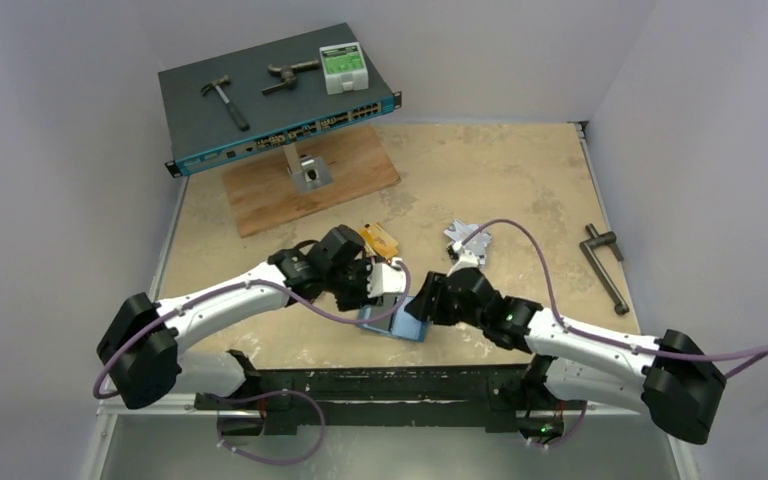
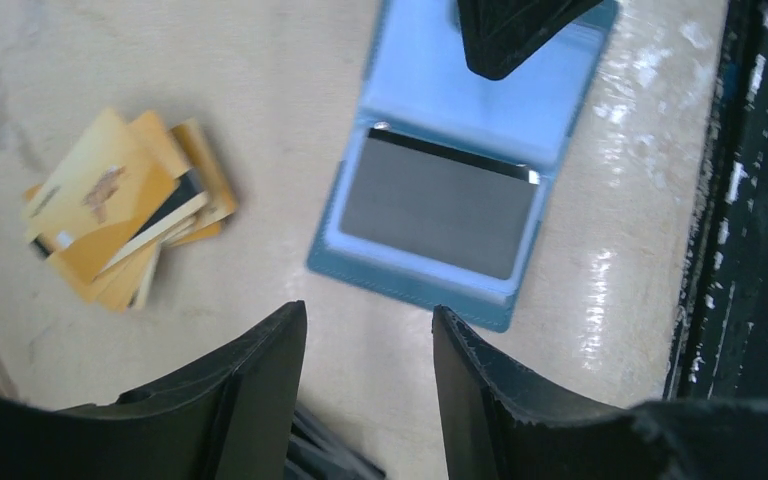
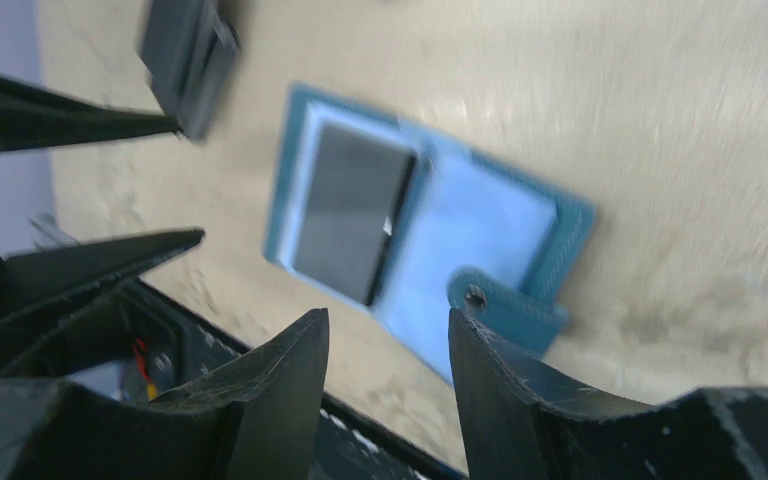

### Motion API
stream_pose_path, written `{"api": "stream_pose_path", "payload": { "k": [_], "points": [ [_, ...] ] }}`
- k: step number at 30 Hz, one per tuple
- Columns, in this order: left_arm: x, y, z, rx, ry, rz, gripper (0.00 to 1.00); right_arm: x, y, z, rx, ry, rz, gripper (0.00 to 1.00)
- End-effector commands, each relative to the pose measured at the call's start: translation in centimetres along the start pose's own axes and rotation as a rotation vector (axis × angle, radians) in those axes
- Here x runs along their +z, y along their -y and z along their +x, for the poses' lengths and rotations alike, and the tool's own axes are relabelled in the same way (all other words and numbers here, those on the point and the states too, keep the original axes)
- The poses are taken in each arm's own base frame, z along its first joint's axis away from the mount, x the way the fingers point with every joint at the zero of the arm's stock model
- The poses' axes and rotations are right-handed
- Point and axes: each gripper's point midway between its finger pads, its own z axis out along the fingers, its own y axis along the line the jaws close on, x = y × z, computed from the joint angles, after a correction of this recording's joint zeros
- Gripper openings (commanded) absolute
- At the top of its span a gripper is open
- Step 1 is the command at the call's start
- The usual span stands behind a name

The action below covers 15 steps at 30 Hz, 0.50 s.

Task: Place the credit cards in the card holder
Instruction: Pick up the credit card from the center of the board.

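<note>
1. Left wrist view: the left gripper (image 2: 370,318) hangs over the pale beige counter (image 2: 260,60). Its two dark fingers are about half open with nothing between them.
2. The right gripper (image 3: 388,320) is just as far open and holds nothing. One of its fingers overlaps the far page of the holder, and I cannot tell whether it touches.
3. The small teal-blue folding card holder (image 1: 400,328) lies opened flat close to the counter's near edge, just below both gripper tips.
4. One silver-grey plastic card (image 2: 435,205) with a dark stripe sits in the inner slot of one page. The other page shows pale blue lining, and a teal strap with a small silver snap button (image 3: 475,296) sticks out from its outer edge.
5. At 12 o'clock from the holder and apart from it, a loose fan of gold-orange plastic cards (image 1: 380,240) lies on the counter.
6. At 1 o'clock from the holder lies a small heap of silver-grey cards (image 1: 468,240).
7. At 3 o'clock, near the counter's right edge, lies a black L-shaped metal tool (image 1: 605,265).
8. At 11 o'clock, farthest off, a brown wooden board (image 1: 260,200) carries a metal stand that holds up a tilted blue-fronted network switch (image 1: 290,105). On the switch lie a hammer (image 1: 225,100), a second dark metal tool (image 1: 290,77) and a white-and-green box (image 1: 343,68).
</note>
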Motion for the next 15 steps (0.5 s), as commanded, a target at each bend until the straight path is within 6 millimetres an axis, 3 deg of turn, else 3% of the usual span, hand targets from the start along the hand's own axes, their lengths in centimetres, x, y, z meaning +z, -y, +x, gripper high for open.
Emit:
{"api": "stream_pose_path", "payload": {
  "k": [1,5,7,11,15],
  "points": [
    [-4.6,-4.6,-2.8,-0.205,0.101,-0.144,0.50,-1.3,-3.6,-8.2,-0.049,0.151,-0.062,0.48],
    [-7.0,-7.5,-2.2,-0.288,0.115,-0.216,0.50,0.4,-3.9,-14.3,-0.107,0.213,-0.011,0.55],
    [-7.5,-7.9,-2.1,-0.282,0.113,-0.234,0.51,2.8,-4.3,-16.1,-0.142,0.198,0.000,0.59],
    [-8.1,-8.5,-1.7,-0.329,0.084,-0.242,0.52,8.7,-3.4,-17.4,-0.223,0.116,0.047,0.63],
    [-7.9,-9.3,-0.5,-0.423,0.021,-0.232,0.52,12.5,-2.4,-18.2,-0.252,0.078,0.041,0.67]
  ]
}}
